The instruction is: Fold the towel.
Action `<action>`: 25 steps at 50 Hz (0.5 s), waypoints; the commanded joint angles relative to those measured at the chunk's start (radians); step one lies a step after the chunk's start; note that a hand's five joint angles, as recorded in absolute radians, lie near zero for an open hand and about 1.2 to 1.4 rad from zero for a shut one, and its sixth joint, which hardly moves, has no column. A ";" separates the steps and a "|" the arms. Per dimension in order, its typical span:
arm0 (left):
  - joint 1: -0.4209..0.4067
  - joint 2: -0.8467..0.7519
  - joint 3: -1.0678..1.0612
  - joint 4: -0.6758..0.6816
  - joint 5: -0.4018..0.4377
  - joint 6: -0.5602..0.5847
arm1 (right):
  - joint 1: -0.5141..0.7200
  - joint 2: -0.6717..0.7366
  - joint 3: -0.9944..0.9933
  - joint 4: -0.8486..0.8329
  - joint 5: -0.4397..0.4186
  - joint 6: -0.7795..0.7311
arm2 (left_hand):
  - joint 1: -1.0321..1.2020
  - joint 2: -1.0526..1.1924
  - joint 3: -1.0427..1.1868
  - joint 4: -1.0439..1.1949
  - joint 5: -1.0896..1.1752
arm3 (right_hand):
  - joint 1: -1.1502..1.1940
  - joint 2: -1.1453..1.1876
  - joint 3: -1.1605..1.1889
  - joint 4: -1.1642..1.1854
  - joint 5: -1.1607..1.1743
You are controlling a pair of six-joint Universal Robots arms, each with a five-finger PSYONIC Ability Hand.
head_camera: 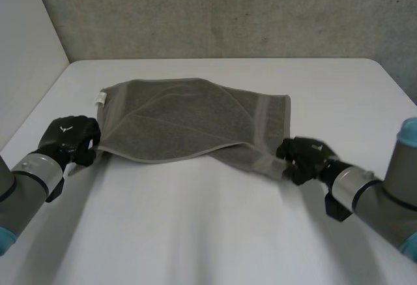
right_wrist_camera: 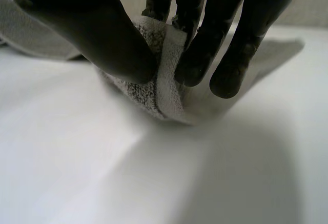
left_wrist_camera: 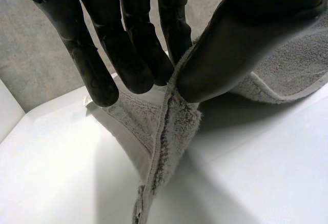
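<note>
Now the towel (head_camera: 189, 119) is lying mid-frame. The left hand (head_camera: 68, 139) is pinching its lower-left corner, and the right hand (head_camera: 303, 158) is pinching its lower-right.

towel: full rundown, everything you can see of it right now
The towel is grey-brown terry cloth with hemmed edges, a flat woven band near its right end and a small white tag at its far left corner. It lies spread on the white table, creased, with one layer lapped diagonally over another. The left hand pinches its near left corner between thumb and fingers, and the right hand pinches its near right corner the same way. Both corners are raised slightly.
</note>
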 commanded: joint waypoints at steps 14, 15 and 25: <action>0.001 0.360 -0.154 -0.068 0.075 0.011 | -0.420 -0.345 -0.006 0.252 -0.251 -0.350 | 0.098 0.037 0.044 0.033 0.087 | 0.060 0.068 0.053 0.054 0.053; 0.001 0.360 -0.154 -0.069 0.075 0.011 | -0.420 -0.345 -0.006 0.252 -0.251 -0.350 | 0.098 0.037 0.044 0.033 0.087 | 0.060 0.068 0.053 0.054 0.053; 0.023 0.646 -0.217 -0.223 0.158 0.008 | -0.615 -0.540 0.015 0.413 -0.495 -0.393 | 0.098 0.037 0.044 0.033 0.087 | 0.060 0.068 0.053 0.054 0.053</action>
